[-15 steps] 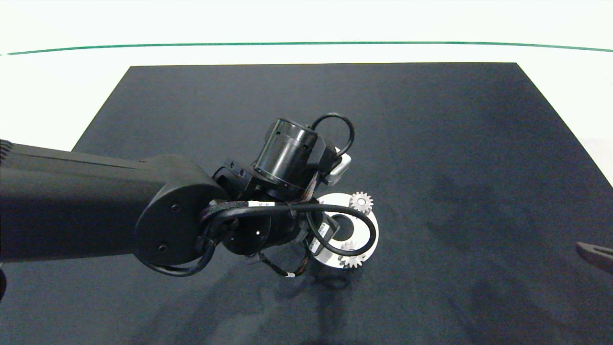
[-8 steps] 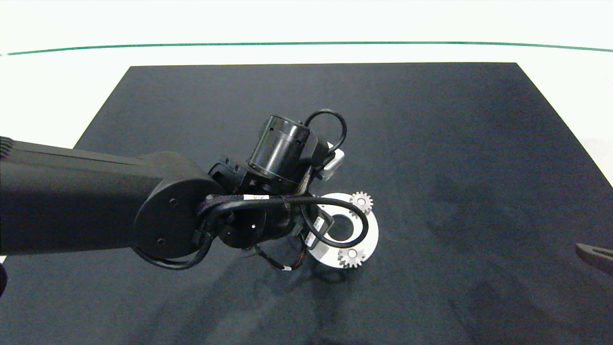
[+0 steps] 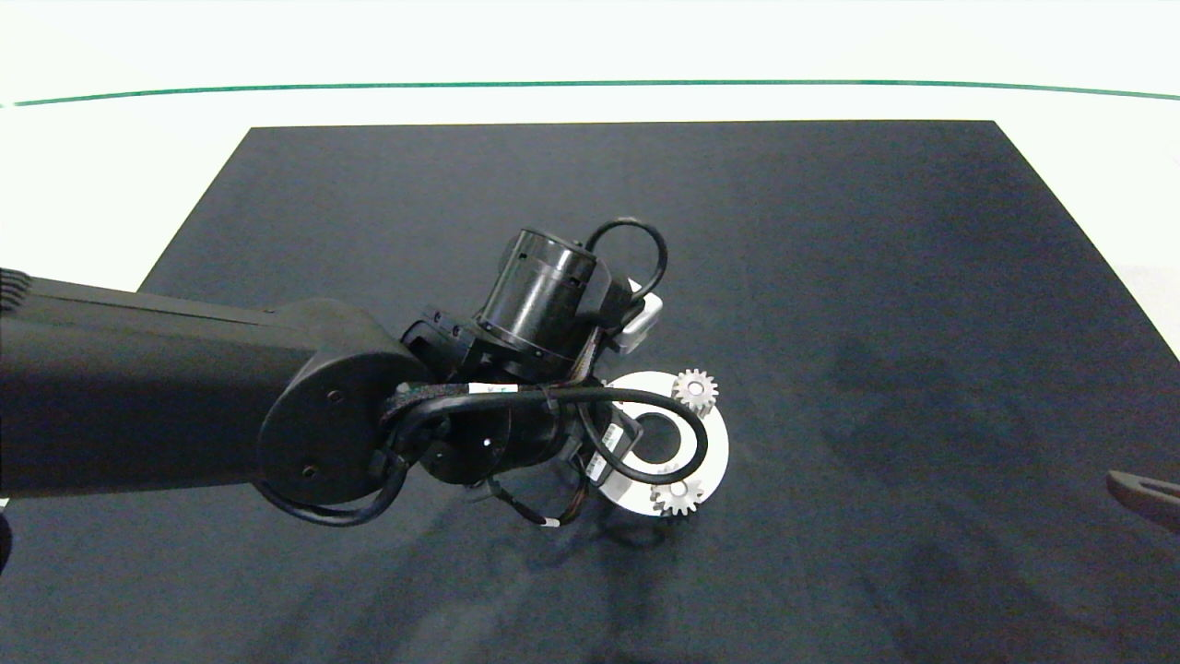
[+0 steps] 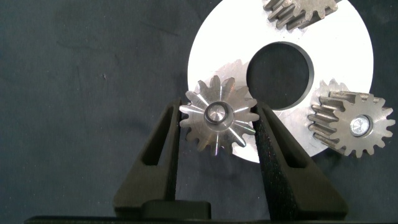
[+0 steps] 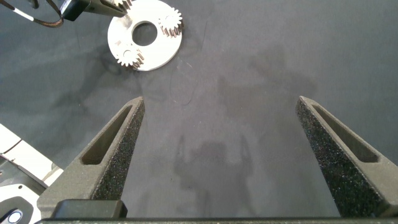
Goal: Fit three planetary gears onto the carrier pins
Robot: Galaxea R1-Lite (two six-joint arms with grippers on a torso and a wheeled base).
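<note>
- Here the left gripper (image 4: 217,127) hangs over the left edge of the flat white ring-shaped disc (image 3: 712,452), its grey fingers (image 4: 163,149) clamped on a small silver spur gear (image 4: 217,117).
- That held gear sits on a pale grey pin whose tip (image 4: 216,112) shows through its centre hole.
- A second silver gear (image 3: 695,390) rests on the disc's far side and a third (image 3: 678,496) on its near side, each seated on its own pin.
- The disc lies on a dark mat (image 3: 830,277) covering the white counter (image 3: 111,166).
- The right gripper (image 5: 217,149) is parked at the mat's right edge, well apart from the disc, its fingers spread wide and holding nothing.
</note>
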